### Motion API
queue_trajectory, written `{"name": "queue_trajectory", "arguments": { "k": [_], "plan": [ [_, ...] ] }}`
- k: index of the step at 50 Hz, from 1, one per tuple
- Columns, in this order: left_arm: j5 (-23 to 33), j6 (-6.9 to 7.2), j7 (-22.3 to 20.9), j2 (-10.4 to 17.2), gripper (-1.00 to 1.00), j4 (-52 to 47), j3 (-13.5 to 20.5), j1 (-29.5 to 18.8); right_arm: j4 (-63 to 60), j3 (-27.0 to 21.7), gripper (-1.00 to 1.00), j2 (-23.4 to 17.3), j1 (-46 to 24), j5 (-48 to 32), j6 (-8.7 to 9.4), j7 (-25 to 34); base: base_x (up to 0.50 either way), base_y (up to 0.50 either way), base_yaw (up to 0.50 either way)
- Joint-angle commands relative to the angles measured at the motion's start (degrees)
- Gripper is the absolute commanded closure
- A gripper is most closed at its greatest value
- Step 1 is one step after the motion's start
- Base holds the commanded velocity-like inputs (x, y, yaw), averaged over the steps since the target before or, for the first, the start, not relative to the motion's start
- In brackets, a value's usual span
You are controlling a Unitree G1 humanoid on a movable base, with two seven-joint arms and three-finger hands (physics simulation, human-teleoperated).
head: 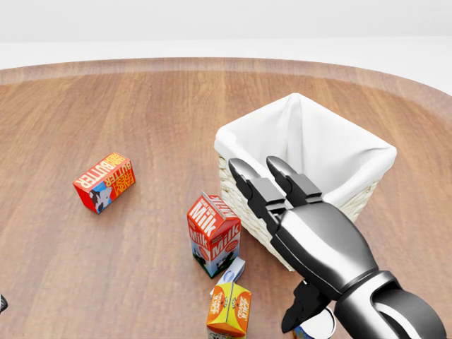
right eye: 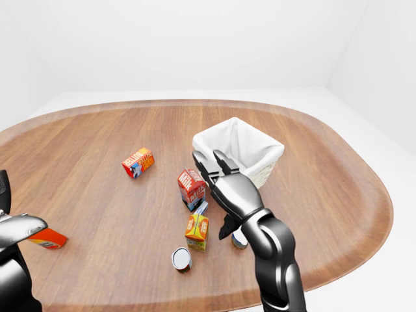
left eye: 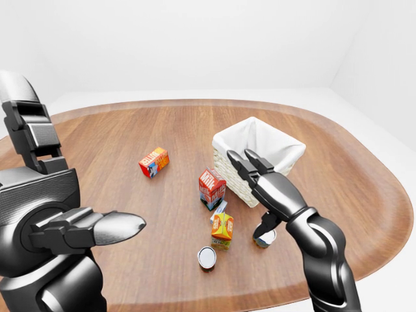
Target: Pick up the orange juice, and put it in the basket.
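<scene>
Juice (head: 229, 308) stands at bottom centre of head view, just below the milk (head: 213, 234). Right hand (head: 296, 226) hangs spread wide, holding nothing, right of juice, overlapping the basket (head: 353, 141) wall. Left hand (left eye: 84, 229) at lower left, fingers apart, empty.

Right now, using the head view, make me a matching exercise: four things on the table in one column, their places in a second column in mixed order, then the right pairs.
Things:
1. butter box
2. milk carton
3. orange juice carton
4. basket

Places:
A. bottom edge of the view, just below the milk carton
B. right half, lined with white cloth
C. alone at the left, lying on its side
D. upright, just left of the basket

Pairs: 1-C, 2-D, 3-A, 4-B
</scene>
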Motion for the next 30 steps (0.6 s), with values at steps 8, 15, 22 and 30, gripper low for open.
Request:
{"name": "queue_trajectory", "arguments": {
  "k": [8,15,22,30],
  "plan": [
    [-2.0,0.0,1.7,0.9,-1.0,0.0,0.0,0.1,3.4,1.7,-1.0,0.5,0.1,-2.5,0.0,-1.7,0.0,0.0,0.0],
    [-0.7,0.0,0.7,0.3,-1.0,0.0,0.0,0.0,5.7,3.2,-1.0,1.0,0.3,-3.7,0.0,-3.4,0.0,0.0,0.0],
    [-0.5,0.0,0.5,0.2,-1.0,0.0,0.0,0.0,7.5,4.6,-1.0,1.4,0.7,-4.5,0.0,-5.1,0.0,0.0,0.0],
    [-0.4,0.0,0.4,0.1,-1.0,0.0,0.0,0.0,9.0,5.4,-1.0,1.4,1.5,-5.1,0.0,-6.6,0.0,0.0,0.0]
  ]
}}
